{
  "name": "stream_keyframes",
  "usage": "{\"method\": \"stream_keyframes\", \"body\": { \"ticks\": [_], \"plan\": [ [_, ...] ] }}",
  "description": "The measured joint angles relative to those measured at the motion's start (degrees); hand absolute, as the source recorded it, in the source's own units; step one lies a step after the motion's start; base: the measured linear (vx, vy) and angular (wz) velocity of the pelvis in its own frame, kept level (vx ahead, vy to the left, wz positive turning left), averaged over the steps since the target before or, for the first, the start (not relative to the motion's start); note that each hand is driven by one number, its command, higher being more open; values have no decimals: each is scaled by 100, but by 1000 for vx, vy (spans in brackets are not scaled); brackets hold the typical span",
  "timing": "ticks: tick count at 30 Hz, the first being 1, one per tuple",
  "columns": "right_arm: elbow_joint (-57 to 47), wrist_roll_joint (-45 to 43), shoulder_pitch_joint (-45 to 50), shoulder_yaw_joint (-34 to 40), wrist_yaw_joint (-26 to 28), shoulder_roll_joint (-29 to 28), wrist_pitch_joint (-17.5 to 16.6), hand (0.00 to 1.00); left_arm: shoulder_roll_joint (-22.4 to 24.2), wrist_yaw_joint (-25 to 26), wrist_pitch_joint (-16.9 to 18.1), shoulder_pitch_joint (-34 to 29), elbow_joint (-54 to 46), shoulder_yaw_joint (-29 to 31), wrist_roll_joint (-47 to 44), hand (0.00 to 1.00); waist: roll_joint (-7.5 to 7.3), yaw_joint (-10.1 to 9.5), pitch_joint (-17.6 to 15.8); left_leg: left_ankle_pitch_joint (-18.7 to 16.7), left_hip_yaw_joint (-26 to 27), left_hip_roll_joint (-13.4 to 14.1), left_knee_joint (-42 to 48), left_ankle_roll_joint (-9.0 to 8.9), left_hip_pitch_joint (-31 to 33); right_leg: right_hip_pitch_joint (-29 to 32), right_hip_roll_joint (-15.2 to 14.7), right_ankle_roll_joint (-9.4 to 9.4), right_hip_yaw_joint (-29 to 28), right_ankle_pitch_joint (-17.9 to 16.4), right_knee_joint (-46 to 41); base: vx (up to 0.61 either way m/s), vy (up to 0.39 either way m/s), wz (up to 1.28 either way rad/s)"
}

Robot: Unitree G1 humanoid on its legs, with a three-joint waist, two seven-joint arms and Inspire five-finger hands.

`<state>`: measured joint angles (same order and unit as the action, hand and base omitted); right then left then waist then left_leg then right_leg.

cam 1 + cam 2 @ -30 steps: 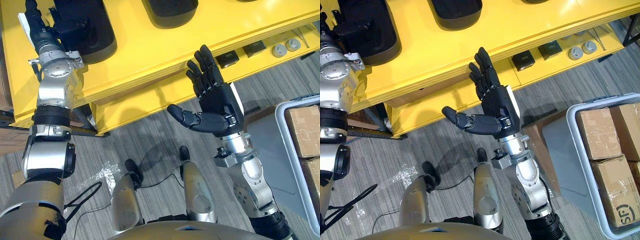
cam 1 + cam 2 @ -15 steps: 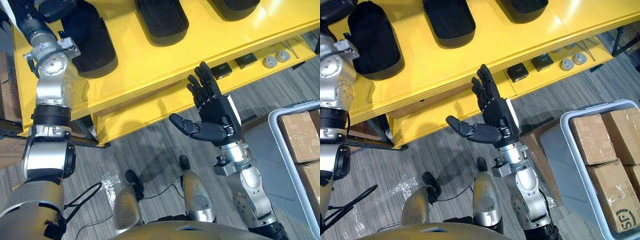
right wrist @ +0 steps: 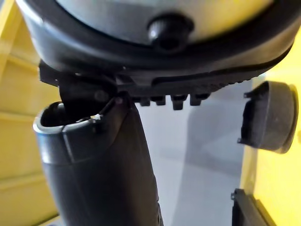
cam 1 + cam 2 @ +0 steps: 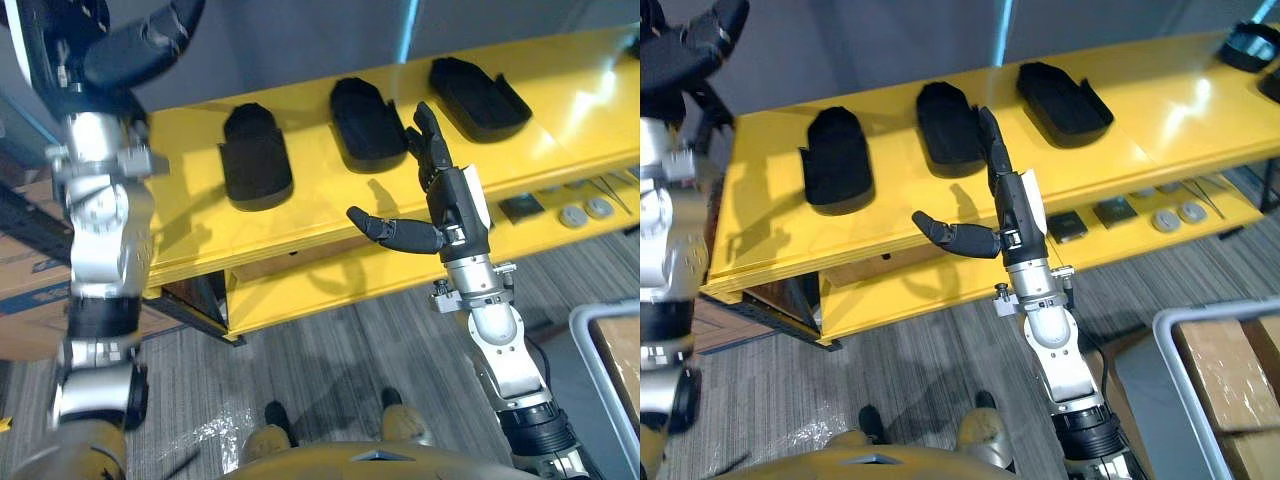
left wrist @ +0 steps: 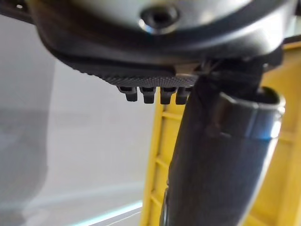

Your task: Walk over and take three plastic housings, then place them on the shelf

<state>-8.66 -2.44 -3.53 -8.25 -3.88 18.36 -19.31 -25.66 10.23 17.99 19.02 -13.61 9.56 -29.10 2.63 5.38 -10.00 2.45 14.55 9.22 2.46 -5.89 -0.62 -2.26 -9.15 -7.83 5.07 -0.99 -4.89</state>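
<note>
Three black plastic housings lie in a row on the yellow shelf top (image 4: pixel 330 205): a left housing (image 4: pixel 256 158), a middle housing (image 4: pixel 366 122) and a right housing (image 4: pixel 478 97). My right hand (image 4: pixel 448 200) is raised before the shelf's front edge, open and holding nothing. Its fingers point up between the middle and right housings and its thumb sticks out to the left. One housing (image 3: pixel 270 117) shows past it in the right wrist view. My left hand (image 4: pixel 135 52) hangs high at the shelf's left end, open and empty, up and left of the left housing.
A lower shelf holds two small black squares (image 4: pixel 1068 226) and round silver discs (image 4: pixel 1163 220). A grey bin (image 4: pixel 1170 330) with a cardboard box (image 4: pixel 1230 370) stands on the floor at the lower right. Another dark part (image 4: pixel 1250 45) sits at the shelf's far right.
The camera has tilted up, so the shelf top and all three housings now sit lower in view. My left hand has lifted away from the left housing. The right hand stays raised and open.
</note>
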Motion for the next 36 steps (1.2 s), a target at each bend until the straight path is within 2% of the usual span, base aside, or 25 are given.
{"method": "stream_keyframes", "body": {
  "ticks": [2, 3, 5, 9, 12, 15, 19, 20, 24, 27, 36],
  "plan": [
    [215, 239, -43, -15, -103, -43, 0, 100, 759, -308, 272, -989, -771, 43, -27, 100, -8, -151, 133, 97, -196, -60, -123, 9, 1, -105, -36, 10, 221, -8, 93, -38, -9, 47],
    [312, 379, -85, -24, -165, -46, 2, 100, 1004, -429, 317, -1288, -991, 2, -26, 100, -11, -232, 151, 134, -254, -82, -182, 1, -17, -148, -47, 22, 291, -16, 111, -39, -2, 38],
    [558, 701, -220, -49, -240, -96, 6, 100, 1274, -727, 325, -1780, -1285, -84, -28, 100, -26, -363, 170, 204, -368, -117, -275, 4, -35, -221, -64, 74, 430, -52, 140, -82, -6, 33],
    [927, 1463, -456, -308, -278, -99, 85, 100, 1377, -1582, 240, -2413, -1403, -452, -40, 100, -41, -541, 223, 438, -571, -163, -606, -32, -37, -269, -68, 153, 706, -118, 219, -101, -10, 28],
    [1169, 1784, -676, -540, -294, -81, 102, 100, 1376, -2074, 168, -2663, -1386, -656, -27, 100, -55, -576, 236, 533, -714, -173, -727, -51, 58, -194, -65, 137, 857, -129, 207, -98, -1, 25],
    [1489, 2204, -822, -605, -450, -56, 109, 100, 1375, -2462, 131, -2892, -1382, -699, -42, 100, -55, -698, 238, 598, -813, -175, -727, -30, 135, -184, -62, 132, 957, -122, 193, -48, 1, 19],
    [1713, 2705, -876, -703, -757, -37, 171, 100, 1377, -2686, 39, -3174, -1379, -699, -268, 100, -56, -823, 238, 695, -904, -175, -726, -51, 215, -172, -55, 151, 1047, -103, 192, -5, -7, 14],
    [1789, 2897, -904, -770, -920, -35, 273, 100, 1376, -2759, 33, -3280, -1379, -703, -357, 100, -62, -857, 235, 697, -916, -180, -726, -49, 220, -173, -57, 150, 1052, -100, 190, 9, -8, 5],
    [2279, 3446, -1259, -847, -1517, -34, 615, 100, 1377, -2799, 34, -3345, -1337, -930, -467, 100, -69, -946, 225, 728, -991, -190, -724, -42, 329, -110, -60, 150, 1132, -100, 171, 6, -12, 10],
    [2754, 3801, -1856, -827, -2032, -32, 902, 100, 1375, -2850, 34, -3339, -1314, -1139, -468, 100, -62, -992, 54, 795, -1029, -185, -722, -25, 453, 44, -71, 133, 1152, -91, -14, -8, -7, 4],
    [3146, 4016, -2503, -659, -3045, 18, 1222, 100, 1364, -2884, 28, -3295, -1121, -1192, -490, 100, 6, -1014, -257, 848, -1130, -209, -723, 7, 525, 130, -112, 149, 1223, -161, -214, -15, -10, 6]
  ]
}}
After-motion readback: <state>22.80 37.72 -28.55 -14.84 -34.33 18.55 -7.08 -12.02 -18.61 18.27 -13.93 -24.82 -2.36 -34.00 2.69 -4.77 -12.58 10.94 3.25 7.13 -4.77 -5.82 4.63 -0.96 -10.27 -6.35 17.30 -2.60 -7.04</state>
